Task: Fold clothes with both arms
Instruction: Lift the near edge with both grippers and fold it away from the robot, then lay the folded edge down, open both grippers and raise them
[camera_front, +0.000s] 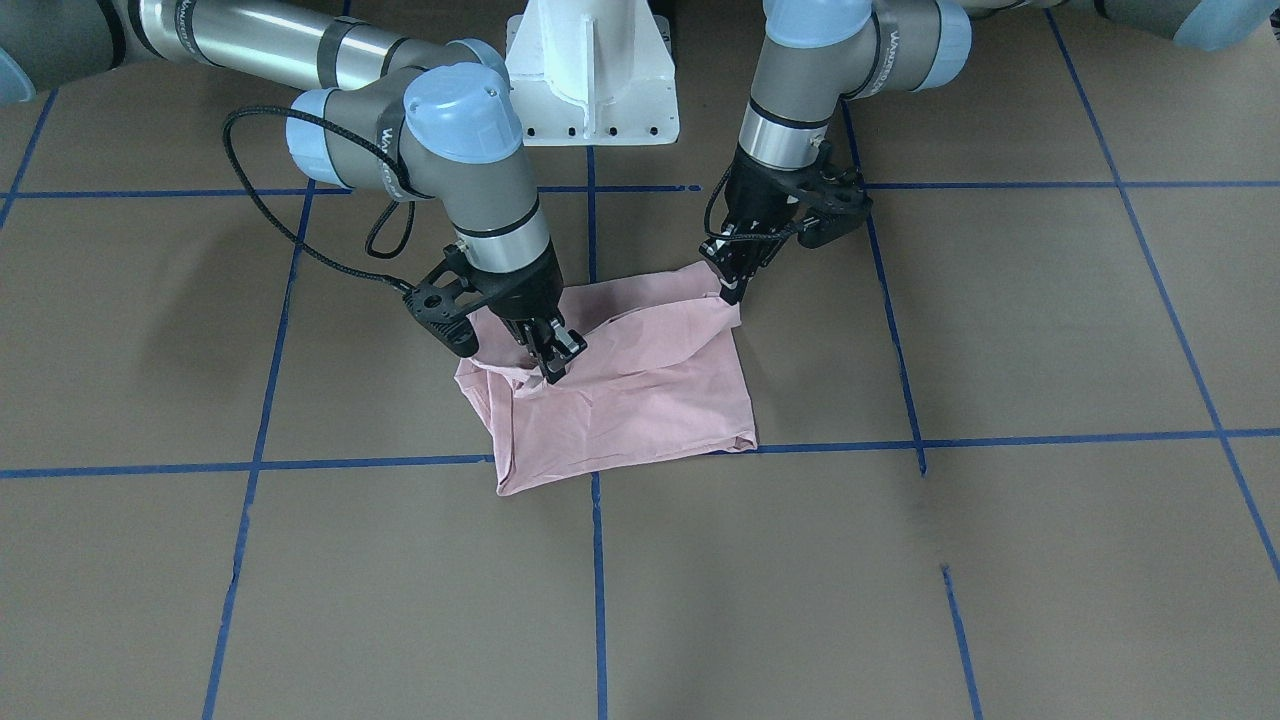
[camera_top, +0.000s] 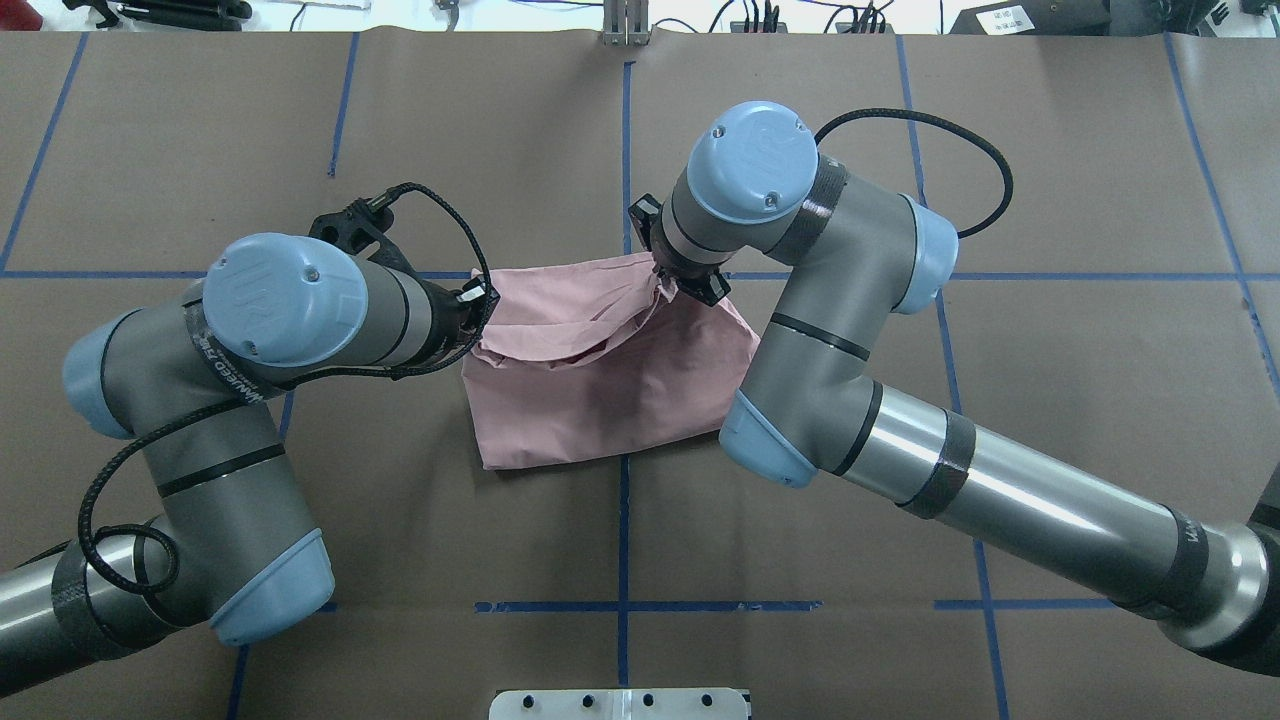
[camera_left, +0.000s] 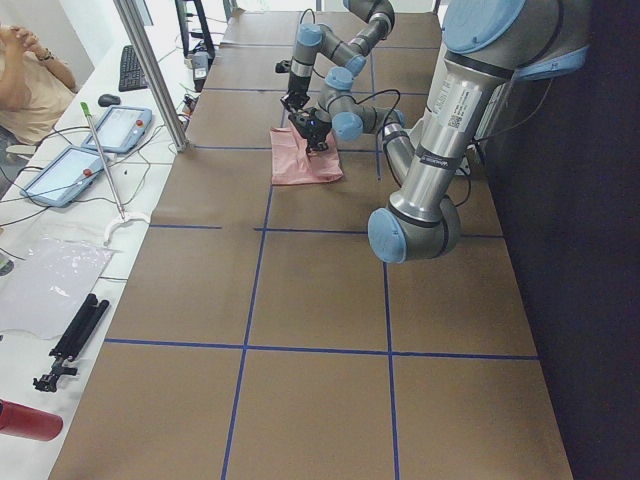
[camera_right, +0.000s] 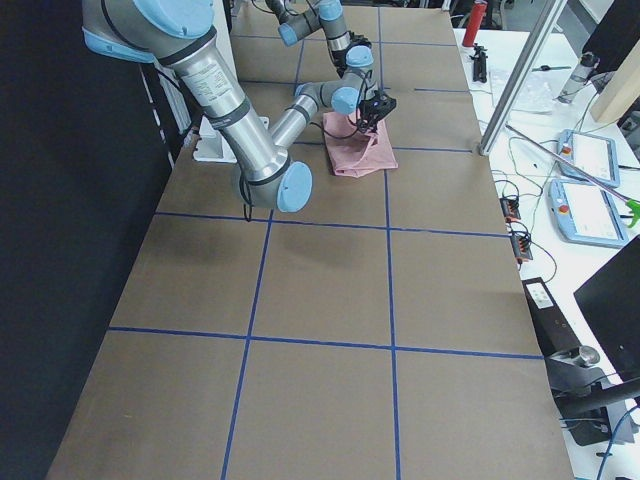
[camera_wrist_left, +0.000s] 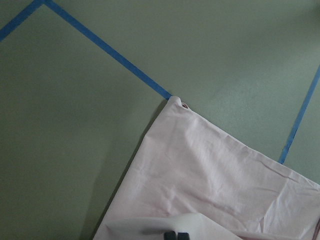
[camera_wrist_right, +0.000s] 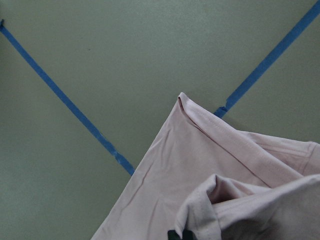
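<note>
Mid-fold here. The T-shirt (camera_front: 640, 400) sits at the table (camera_front: 1000, 560) centre, across the blue tape (camera_front: 850, 443) crossing, bottom layer flat. Your left gripper (camera_front: 733, 288) is pinching one raised corner, fingers tight on cloth. Right gripper (camera_front: 552, 368) does likewise, nipping a bunched fold on the other side. Fabric btwn them sags and wrinkles. Next, I'd say: move both arms together at the same height, keep the edge taut, carry it over the flat part, line it up w/ the opposite hem, then let go.

Two arms (camera_top: 800, 300) overhang T-shirt (camera_top: 600, 400); surrounding table (camera_top: 1080, 380) bare
</note>
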